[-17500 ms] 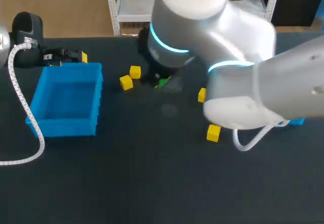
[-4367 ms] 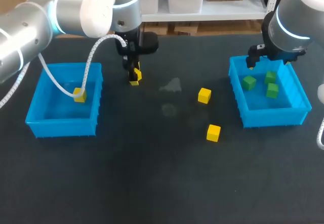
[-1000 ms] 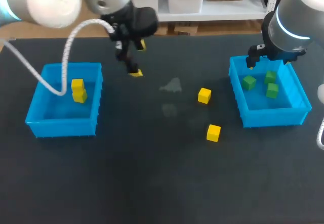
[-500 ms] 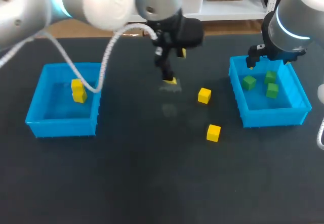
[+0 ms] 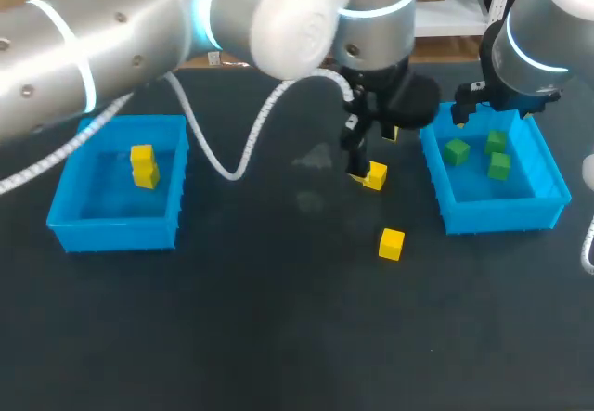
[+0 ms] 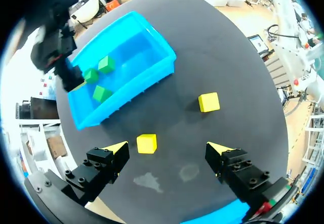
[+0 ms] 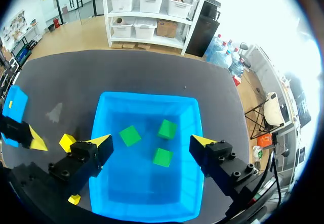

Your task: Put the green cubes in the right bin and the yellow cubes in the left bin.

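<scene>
- Head view: my L arm [image 5: 139, 35] has swung from the L bin [image 5: 116, 233] across to beside the R bin [image 5: 492, 214].
- L bin gained a second cube; two yellow cubes [image 5: 142, 165] inside, two still on the table.
- L gripper [image 6: 168, 151] spread, empty, above the next yellow cube [image 6: 147, 143], which sits flat between the fingers.
- It has no long axis; edges approx. square to the fingers.
- R gripper [image 7: 150, 142] spread over the green cubes [image 7: 130, 135].

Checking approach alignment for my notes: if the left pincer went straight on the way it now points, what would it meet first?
Probably the nearer yellow cube on the table, though it sits off-centre between the fingers of the open left pincer.
</scene>
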`<control>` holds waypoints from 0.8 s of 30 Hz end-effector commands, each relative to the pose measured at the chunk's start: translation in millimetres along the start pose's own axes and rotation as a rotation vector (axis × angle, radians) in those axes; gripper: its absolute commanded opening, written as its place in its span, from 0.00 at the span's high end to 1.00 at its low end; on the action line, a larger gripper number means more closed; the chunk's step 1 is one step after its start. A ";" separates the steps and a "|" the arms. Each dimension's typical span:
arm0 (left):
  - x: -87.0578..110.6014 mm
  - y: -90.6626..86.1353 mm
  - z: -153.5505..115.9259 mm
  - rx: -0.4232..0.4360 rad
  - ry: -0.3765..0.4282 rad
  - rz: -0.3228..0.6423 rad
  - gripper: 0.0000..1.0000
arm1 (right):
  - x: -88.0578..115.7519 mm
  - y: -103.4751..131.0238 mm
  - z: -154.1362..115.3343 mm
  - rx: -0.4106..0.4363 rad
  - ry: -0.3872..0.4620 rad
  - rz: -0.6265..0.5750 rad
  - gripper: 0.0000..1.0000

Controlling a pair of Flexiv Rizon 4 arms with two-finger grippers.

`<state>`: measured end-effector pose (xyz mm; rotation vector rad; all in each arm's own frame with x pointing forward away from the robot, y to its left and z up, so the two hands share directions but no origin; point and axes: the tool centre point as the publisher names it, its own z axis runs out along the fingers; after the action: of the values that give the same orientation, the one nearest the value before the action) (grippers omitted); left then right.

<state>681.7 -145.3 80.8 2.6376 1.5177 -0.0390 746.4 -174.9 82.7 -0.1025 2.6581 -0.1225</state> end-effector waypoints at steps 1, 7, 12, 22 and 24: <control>-4.6 8.3 5.3 0.052 0.014 0.010 0.00 | 0.6 -0.7 -0.5 -0.001 -0.001 0.000 0.00; 2.1 13.6 15.4 0.059 0.019 0.015 0.00 | 0.6 -0.7 -0.5 -0.001 -0.001 0.000 0.00; 10.7 17.9 20.8 0.056 0.023 0.005 0.00 | 0.6 -0.7 -0.5 -0.001 -0.001 0.000 0.00; 21.2 21.6 35.3 0.049 0.033 -0.004 0.00 | 0.6 -0.7 -0.5 -0.001 -0.001 0.000 0.00; 21.5 20.4 39.3 0.052 0.034 -0.004 0.00 | 0.6 -0.7 -0.5 -0.001 -0.001 0.000 0.00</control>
<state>709.3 -139.9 45.8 2.6849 1.5555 -0.0321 746.4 -175.0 82.7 -0.1025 2.6581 -0.1225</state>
